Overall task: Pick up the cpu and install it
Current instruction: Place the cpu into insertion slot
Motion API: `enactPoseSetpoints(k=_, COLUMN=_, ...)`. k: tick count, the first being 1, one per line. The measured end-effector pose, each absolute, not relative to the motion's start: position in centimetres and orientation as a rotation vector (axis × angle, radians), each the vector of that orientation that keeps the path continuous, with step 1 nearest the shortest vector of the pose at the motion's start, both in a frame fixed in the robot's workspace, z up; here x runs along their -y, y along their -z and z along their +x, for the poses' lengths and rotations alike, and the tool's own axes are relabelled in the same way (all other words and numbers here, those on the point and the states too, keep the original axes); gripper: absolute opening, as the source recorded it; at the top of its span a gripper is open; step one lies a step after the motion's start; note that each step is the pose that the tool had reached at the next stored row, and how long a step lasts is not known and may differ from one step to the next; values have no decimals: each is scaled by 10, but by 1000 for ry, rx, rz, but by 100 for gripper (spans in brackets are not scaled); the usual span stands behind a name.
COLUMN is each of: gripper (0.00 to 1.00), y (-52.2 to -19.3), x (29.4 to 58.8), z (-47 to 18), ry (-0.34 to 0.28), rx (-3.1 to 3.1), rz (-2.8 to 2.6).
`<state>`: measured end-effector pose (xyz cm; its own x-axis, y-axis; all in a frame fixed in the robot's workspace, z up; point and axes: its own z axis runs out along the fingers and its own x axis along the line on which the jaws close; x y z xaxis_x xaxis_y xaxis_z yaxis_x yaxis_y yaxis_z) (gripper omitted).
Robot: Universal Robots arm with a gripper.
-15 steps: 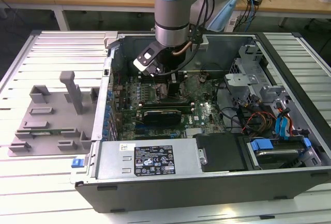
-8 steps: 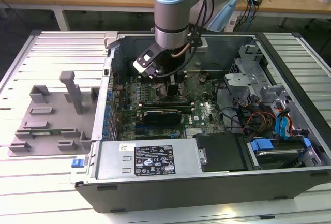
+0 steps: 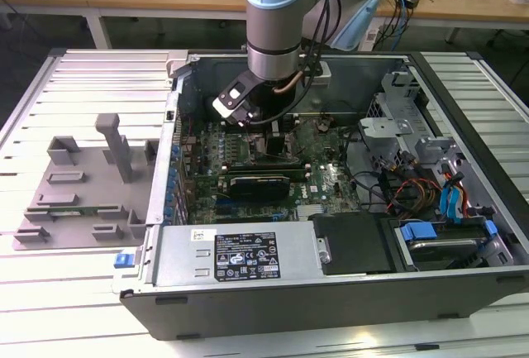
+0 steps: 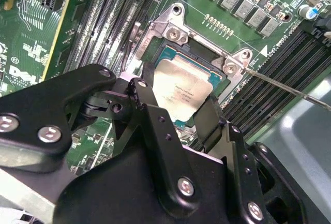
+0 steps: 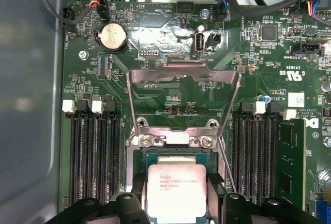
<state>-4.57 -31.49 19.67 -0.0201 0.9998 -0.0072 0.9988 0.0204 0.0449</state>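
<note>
The cpu (image 4: 183,89) is a silvery square chip sitting over the open socket (image 4: 170,32) on the green motherboard (image 5: 170,94) inside the computer case. My gripper (image 4: 176,99) reaches down into the case (image 3: 277,126), its black fingers (image 4: 209,118) pressed against two opposite edges of the chip. In the first wrist view the cpu (image 5: 176,190) lies between both finger pads, with my gripper (image 5: 176,200) shut on it. I cannot tell whether the chip rests fully in the socket.
The socket's metal load plate (image 5: 183,74) stands flipped up, with its thin lever (image 5: 227,167) beside it. Black memory slots (image 5: 93,157) flank the socket, one side holding a memory stick (image 5: 289,162). A grey plastic tray (image 3: 83,184) lies outside the case at the exterior view's left.
</note>
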Motion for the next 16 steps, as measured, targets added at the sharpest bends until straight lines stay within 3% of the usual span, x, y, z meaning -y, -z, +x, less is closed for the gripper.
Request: enactPoseSetpoints(k=16, gripper=55, y=-196, x=315, z=-45, ry=-42, rx=-2215, rz=2175)
